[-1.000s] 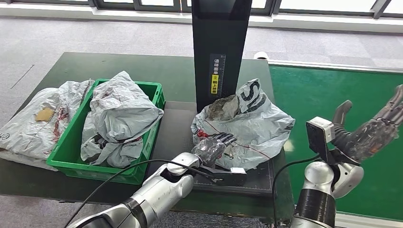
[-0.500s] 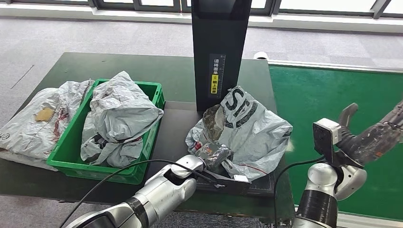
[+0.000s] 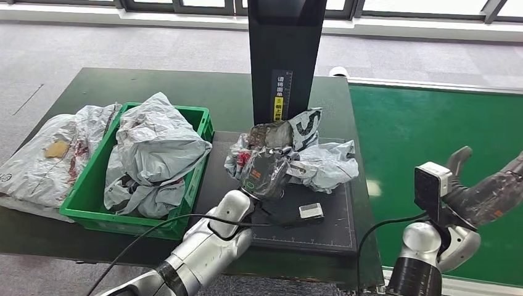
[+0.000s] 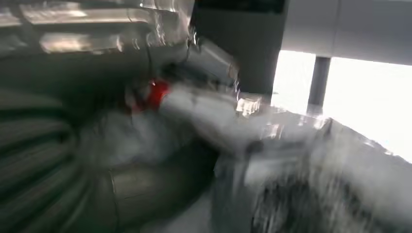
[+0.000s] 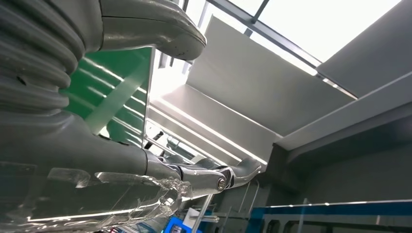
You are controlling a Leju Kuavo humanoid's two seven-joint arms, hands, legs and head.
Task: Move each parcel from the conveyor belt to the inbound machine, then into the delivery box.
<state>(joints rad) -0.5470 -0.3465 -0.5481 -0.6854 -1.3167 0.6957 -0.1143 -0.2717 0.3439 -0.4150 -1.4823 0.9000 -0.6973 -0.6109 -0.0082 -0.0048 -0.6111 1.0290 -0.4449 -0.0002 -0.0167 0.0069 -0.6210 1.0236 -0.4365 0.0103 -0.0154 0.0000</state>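
One parcel (image 3: 302, 161) hangs bunched above the inbound machine (image 3: 333, 228) plate, gripped by my left hand (image 3: 266, 172). The delivery box (image 3: 200, 126) lies just left. Right hand (image 3: 493, 188) spread, empty, over the conveyor belt (image 3: 425, 123).

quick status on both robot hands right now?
Left robot hand: holding the grey parcel above the inbound machine.
Right robot hand: empty, fingers apart, over the conveyor belt.

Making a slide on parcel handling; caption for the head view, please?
Left hand grips a crumpled grey parcel above the inbound machine, beside the green box.
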